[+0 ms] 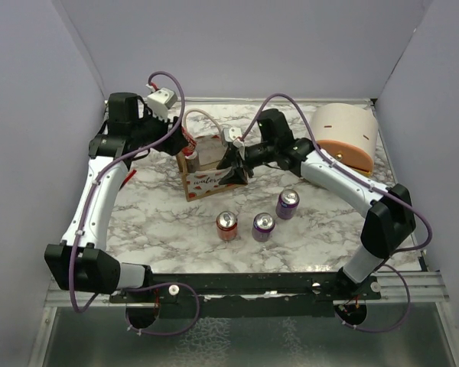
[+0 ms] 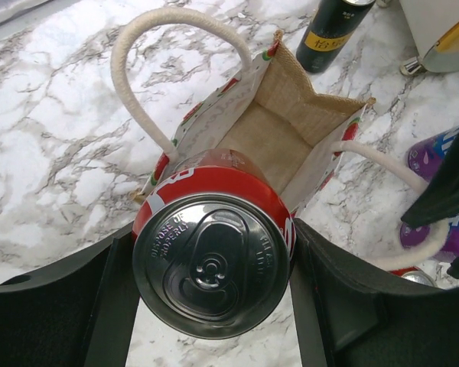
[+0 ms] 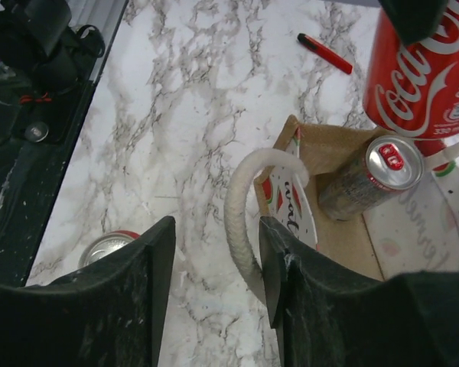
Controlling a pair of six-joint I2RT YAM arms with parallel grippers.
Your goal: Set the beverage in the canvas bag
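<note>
My left tool (image 1: 185,142) clamps the Coca-Cola can (image 2: 214,267) above the canvas bag (image 2: 291,130), whose mouth lies toward 1 o'clock of it, so a straight drop could clip the near rim and topple the bag; my right tool (image 3: 214,233) straddles one rope handle (image 3: 241,206), half-narrowed, and I cannot tell whether it pinches.

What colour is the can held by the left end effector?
Red can, silver top; best in the left wrist view.

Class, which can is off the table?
The red Coca-Cola can, held in the left tool above the bag; one other can is in the bag, the rest stand on the table.
</note>
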